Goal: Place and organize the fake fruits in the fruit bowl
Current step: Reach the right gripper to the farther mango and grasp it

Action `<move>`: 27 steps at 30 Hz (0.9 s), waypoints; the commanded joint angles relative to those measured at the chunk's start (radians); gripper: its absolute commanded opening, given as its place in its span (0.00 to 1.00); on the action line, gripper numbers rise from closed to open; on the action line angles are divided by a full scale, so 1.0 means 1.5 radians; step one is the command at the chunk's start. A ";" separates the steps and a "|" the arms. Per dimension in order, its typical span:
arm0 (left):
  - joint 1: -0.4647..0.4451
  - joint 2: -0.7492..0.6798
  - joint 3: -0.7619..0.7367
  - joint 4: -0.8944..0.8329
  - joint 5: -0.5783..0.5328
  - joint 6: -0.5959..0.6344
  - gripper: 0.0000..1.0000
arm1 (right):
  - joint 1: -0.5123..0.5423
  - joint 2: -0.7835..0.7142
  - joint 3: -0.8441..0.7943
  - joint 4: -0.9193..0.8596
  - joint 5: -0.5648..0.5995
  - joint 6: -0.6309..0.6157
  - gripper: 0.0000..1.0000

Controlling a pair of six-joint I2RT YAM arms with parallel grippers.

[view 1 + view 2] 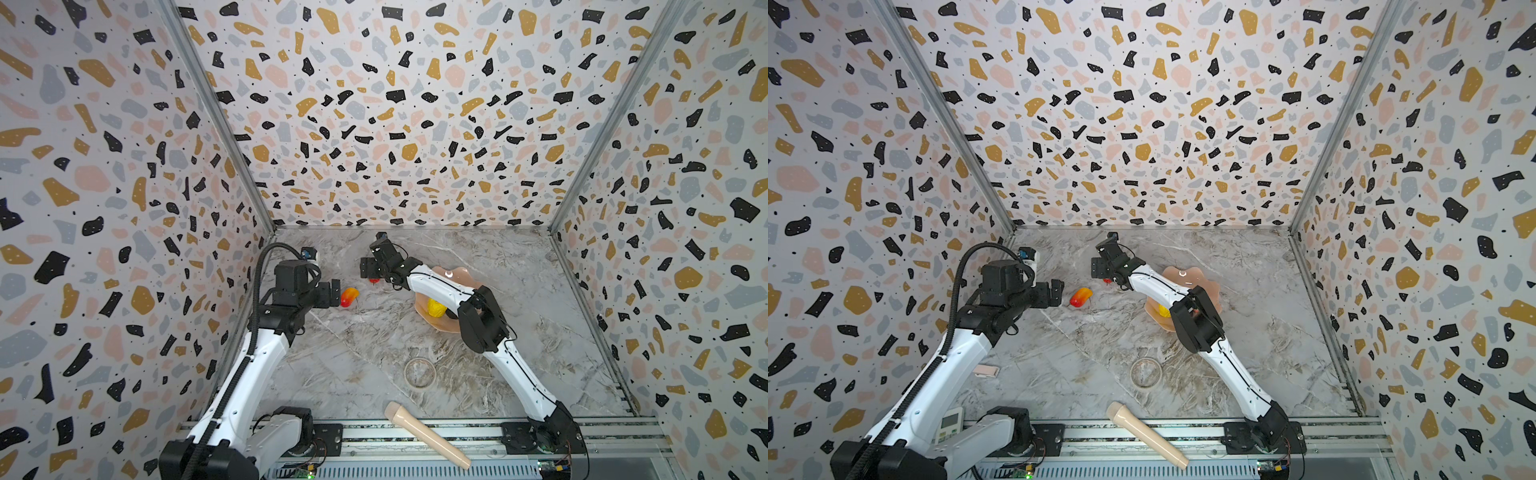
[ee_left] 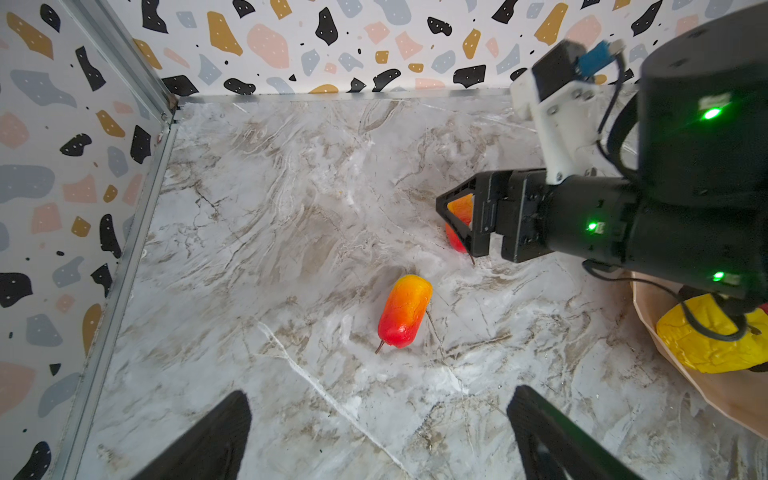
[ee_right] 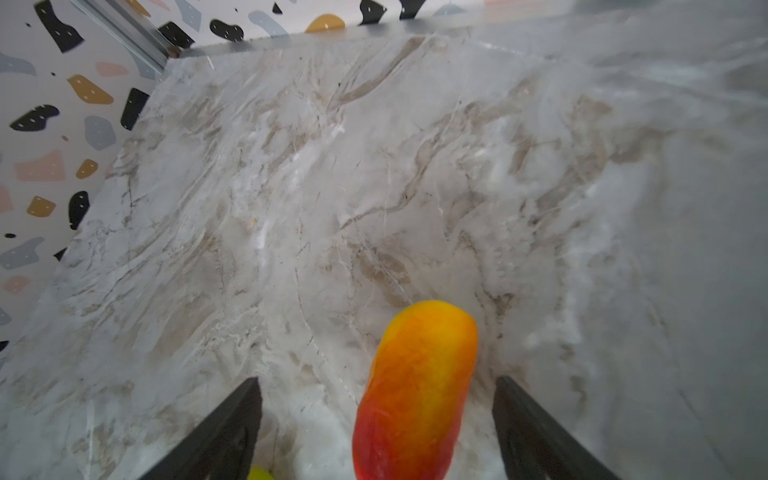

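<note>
Cylinder (image 1: 428,436) lies across the front rail. Not a fruit, so likely just left there. Glass dish (image 1: 419,372) is empty on the table, well apart from the fruits, also a distractor.

Bowl (image 1: 441,326) sits right of centre, partly under the right arm. Yellow fruit (image 1: 435,307) is inside it, so that one is done. The rest of the bowl's contents are hidden by the arm, cannot tell.

Left gripper (image 2: 380,392) has its jaws spread wide with nothing between them, and hovers beside the near mango (image 2: 405,311), which lies on the table left of the bowl. It looks lined up to take that mango.

Right gripper (image 3: 377,379) reaches past the bowl and is low over the far mango (image 3: 419,395). The jaws straddle the mango's long sides with a gap showing on each side, so no grip yet. Going across the narrow width probably makes for an easier pinch. Both mangoes are outside the bowl.
</note>
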 commanded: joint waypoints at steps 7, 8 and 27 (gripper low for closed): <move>0.004 -0.014 -0.004 0.014 0.009 0.008 1.00 | 0.002 0.031 0.055 0.005 0.003 0.022 0.76; 0.004 -0.015 -0.004 0.014 0.008 0.009 1.00 | 0.001 0.036 0.060 0.003 0.004 0.022 0.73; 0.004 -0.017 -0.005 0.014 0.003 0.009 1.00 | -0.018 0.034 0.054 0.019 -0.072 -0.001 0.54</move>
